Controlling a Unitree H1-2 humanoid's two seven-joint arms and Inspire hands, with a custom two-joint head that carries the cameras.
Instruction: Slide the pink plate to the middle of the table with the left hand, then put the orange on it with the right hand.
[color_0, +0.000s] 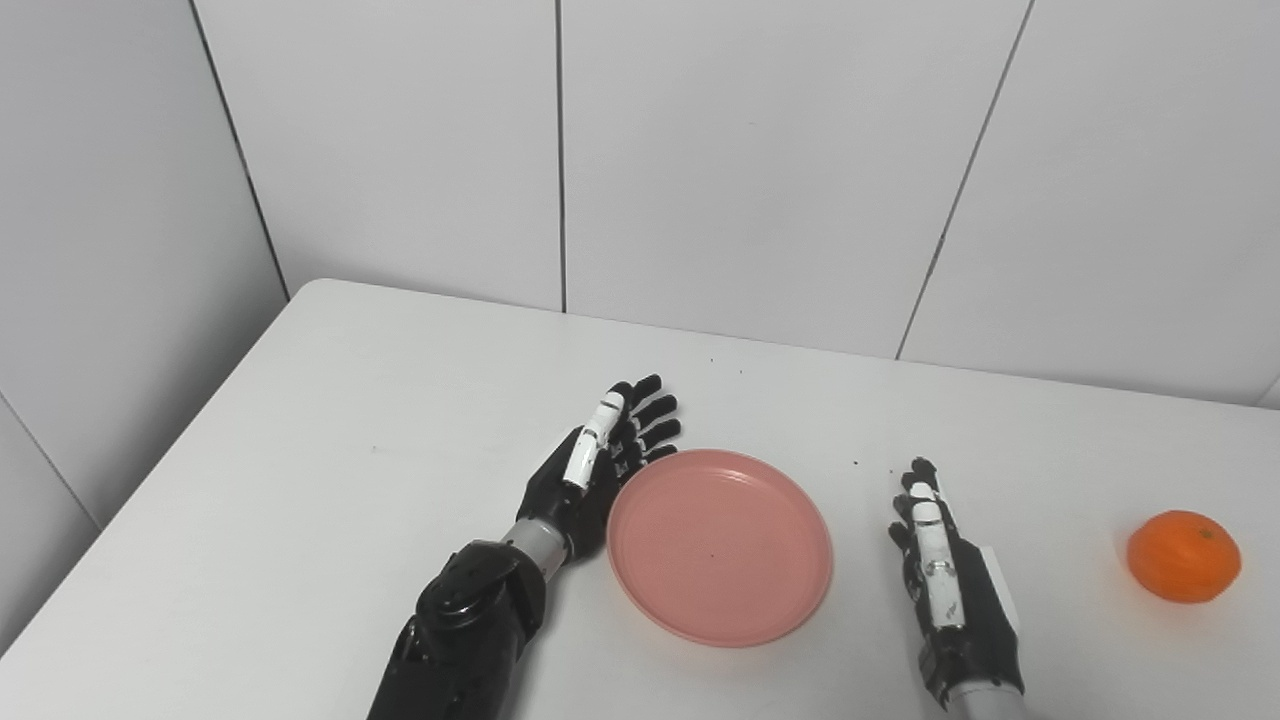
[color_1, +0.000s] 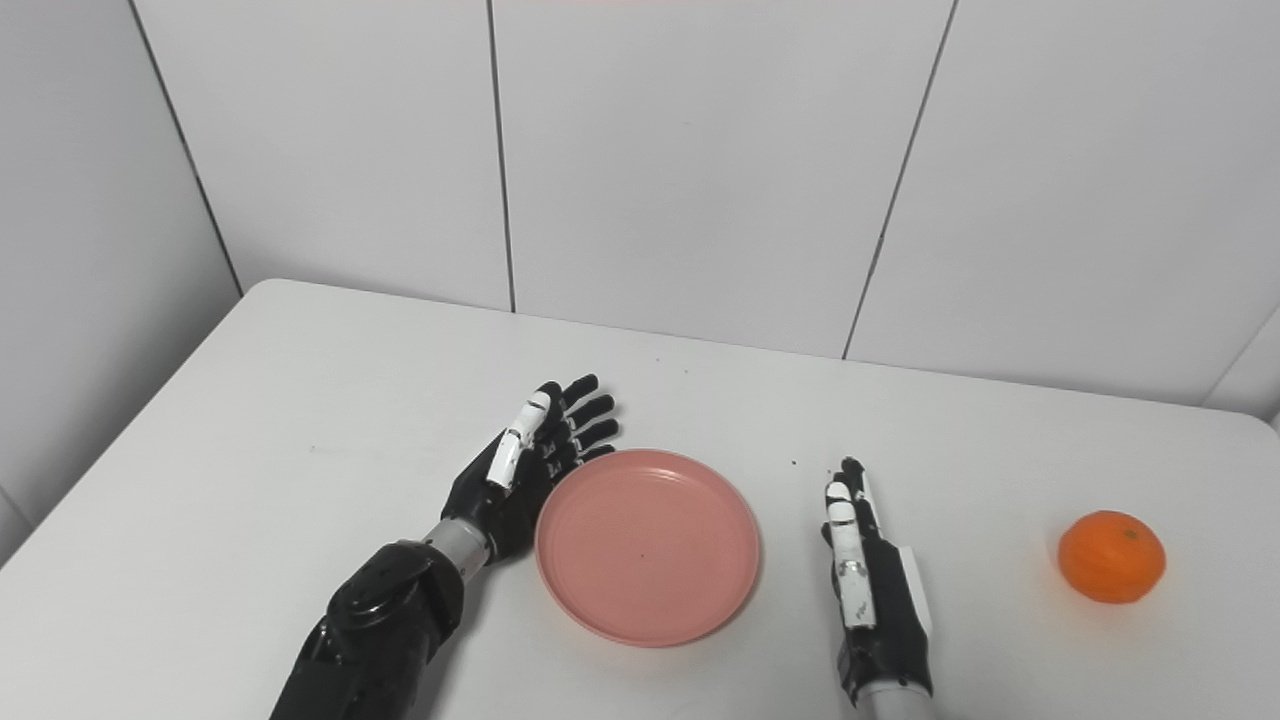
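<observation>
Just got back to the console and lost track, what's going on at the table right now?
The left robot hand is open, edge-on against the left rim of the pink plate, which lies empty near the middle of the table. The right robot hand is open too, just right of the plate, holding nothing. The orange sits untouched far to the right, so it is not yet picked up.

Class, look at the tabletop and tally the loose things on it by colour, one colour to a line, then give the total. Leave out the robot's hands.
Pink: 1, the plate
Orange: 1, the orange
Total: 2 on the table
</observation>
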